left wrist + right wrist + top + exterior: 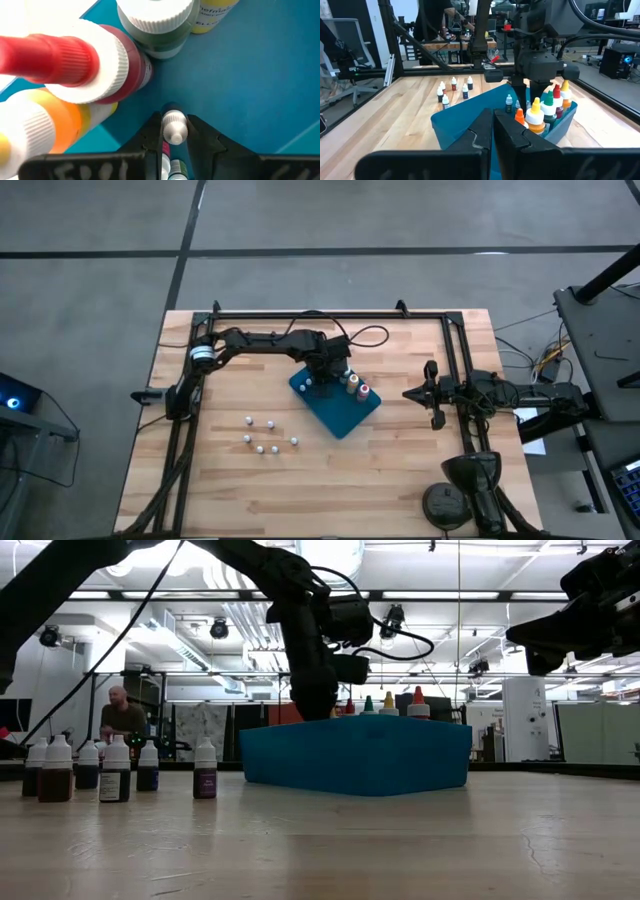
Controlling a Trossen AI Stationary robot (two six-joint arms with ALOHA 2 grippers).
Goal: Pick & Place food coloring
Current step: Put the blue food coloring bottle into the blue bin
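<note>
left pincer gripping white-topped bottle, over blue tray

On the yellow bottle standing in the tray, the letters "hofma" and "ELLO" of a label can be made out. White marks on the left pincer's dark body cannot be read.

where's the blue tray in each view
high: blue tray at table centre, under the left gripper.
low: wide blue box mid-picture.
left wrist: its blue floor fills the background.
right wrist: centre, behind the right gripper.
Shared landmark: the red-topped bottle in the tray.
</note>
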